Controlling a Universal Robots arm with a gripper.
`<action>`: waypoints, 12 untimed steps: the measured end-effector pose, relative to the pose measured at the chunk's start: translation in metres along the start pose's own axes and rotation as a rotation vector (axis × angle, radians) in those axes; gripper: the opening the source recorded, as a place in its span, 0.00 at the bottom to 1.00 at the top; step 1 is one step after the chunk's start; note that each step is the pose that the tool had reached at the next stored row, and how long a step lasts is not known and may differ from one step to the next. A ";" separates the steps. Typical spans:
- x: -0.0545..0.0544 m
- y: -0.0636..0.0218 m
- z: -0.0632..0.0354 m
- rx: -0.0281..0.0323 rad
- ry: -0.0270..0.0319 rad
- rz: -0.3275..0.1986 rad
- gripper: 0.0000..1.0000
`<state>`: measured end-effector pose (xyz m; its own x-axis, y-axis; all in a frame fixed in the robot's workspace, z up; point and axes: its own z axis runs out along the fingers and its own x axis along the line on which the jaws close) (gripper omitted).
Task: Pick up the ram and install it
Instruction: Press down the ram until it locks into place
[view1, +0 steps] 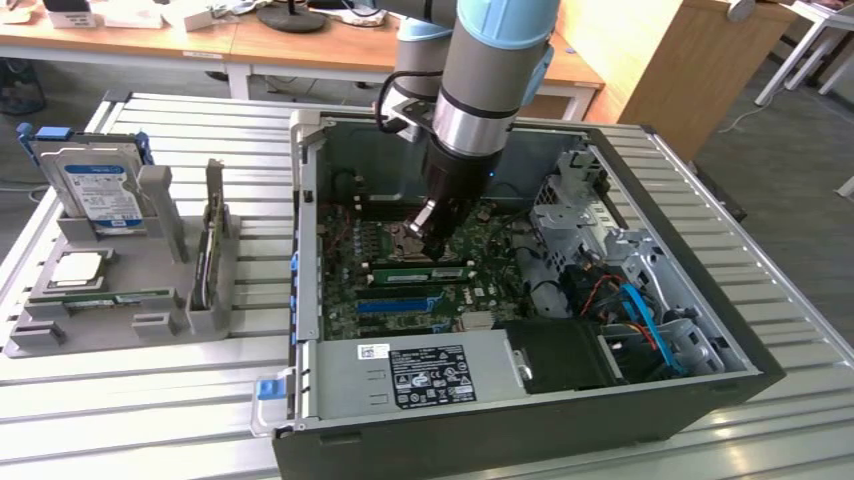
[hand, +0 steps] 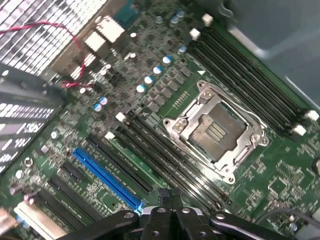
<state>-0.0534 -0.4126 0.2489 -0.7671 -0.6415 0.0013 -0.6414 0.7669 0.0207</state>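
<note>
My gripper (view1: 434, 232) reaches down inside the open computer case (view1: 694, 400), just above the motherboard (hand: 150, 85). Its fingers (hand: 159, 220) are shut together with nothing between them. They hang over the black memory slots (hand: 170, 160), next to the empty silver processor socket (hand: 215, 130). A thin green strip (view1: 416, 268) runs along the slots under the gripper; I cannot tell whether it is a seated stick or bare board. A narrow green ram stick (view1: 120, 298) lies flat in the grey holder (view1: 80, 335) at the exterior view's left, far from the gripper.
The holder also carries an upright hard drive (view1: 100, 190), a square silver processor (view1: 78, 268) and a dark expansion card (view1: 211, 245) on edge. Inside the case are a blue slot (hand: 107, 177), a drive cage (view1: 587, 210), cables (view1: 627, 310) and the power supply (view1: 427, 375).
</note>
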 end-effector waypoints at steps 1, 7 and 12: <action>0.000 0.0000 0.0000 0.0001 -0.0003 0.015 0.11; 0.000 0.0000 0.0004 -0.0002 -0.0025 0.118 0.11; 0.000 0.0000 0.0005 -0.0002 -0.0043 0.207 0.11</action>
<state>-0.0534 -0.4126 0.2484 -0.8827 -0.4700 0.0012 -0.4699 0.8825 0.0206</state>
